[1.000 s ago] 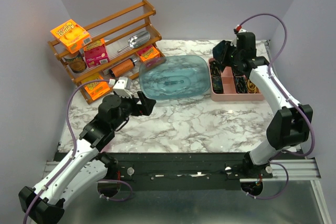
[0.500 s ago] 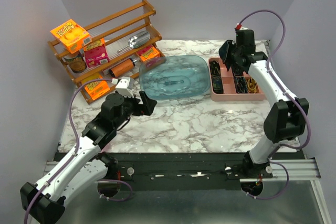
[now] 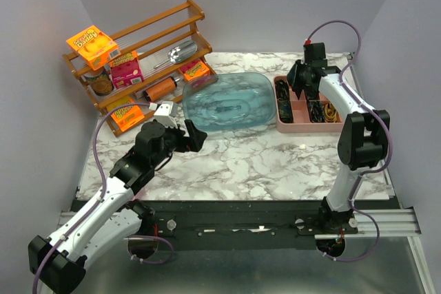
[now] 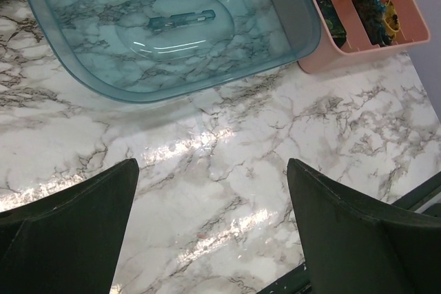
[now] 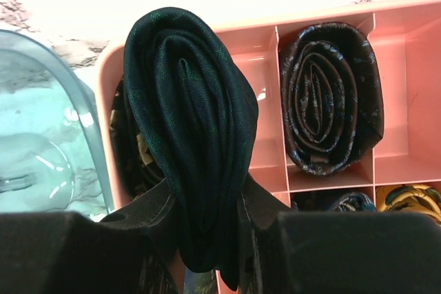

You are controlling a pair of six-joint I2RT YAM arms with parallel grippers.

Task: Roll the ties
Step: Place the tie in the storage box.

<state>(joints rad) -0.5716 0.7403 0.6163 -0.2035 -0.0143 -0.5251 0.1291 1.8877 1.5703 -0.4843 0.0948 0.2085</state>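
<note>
The right tool (image 5: 207, 222) is partly closed, its two fingers pinching a rolled dark teal tie (image 5: 189, 122) set on edge between them. The roll's lower end is hidden behind the tool's own body, and it covers most of the pink tray (image 5: 406, 60) compartment beneath, so I cannot tell whether it touches the tray. A second rolled tie (image 5: 331, 101) sits one compartment over from that tool, while the left tool (image 4: 213, 239) gapes wide and empty over the desk (image 4: 227, 149), the blue tub (image 4: 289, 25) just ahead of it cut off by the frame's top.
</note>
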